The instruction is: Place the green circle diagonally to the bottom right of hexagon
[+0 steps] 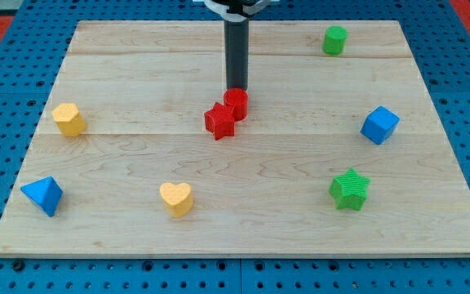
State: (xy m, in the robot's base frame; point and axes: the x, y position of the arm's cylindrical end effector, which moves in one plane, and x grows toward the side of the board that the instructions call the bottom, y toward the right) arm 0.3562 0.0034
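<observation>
Green circle [334, 39]: upright cylinder near table's top edge, toward view's right, alone, nothing touching it. Hexagon, judged to be yellow hexagon [69, 119], sits far off at view's left; the two well apart, so task barely begun.

Tip [237, 88]: near centre, well left of and below green circle, not in contact with it. Tip rests just behind red cylinder [236, 104], which touches red star [219, 122].

No gripper fitted: plain rod, holds nothing, only pushes.

Table [137, 49] also carries blue cube [379, 125], green star [349, 189], yellow heart [176, 198], blue pyramid-like block [42, 195].
</observation>
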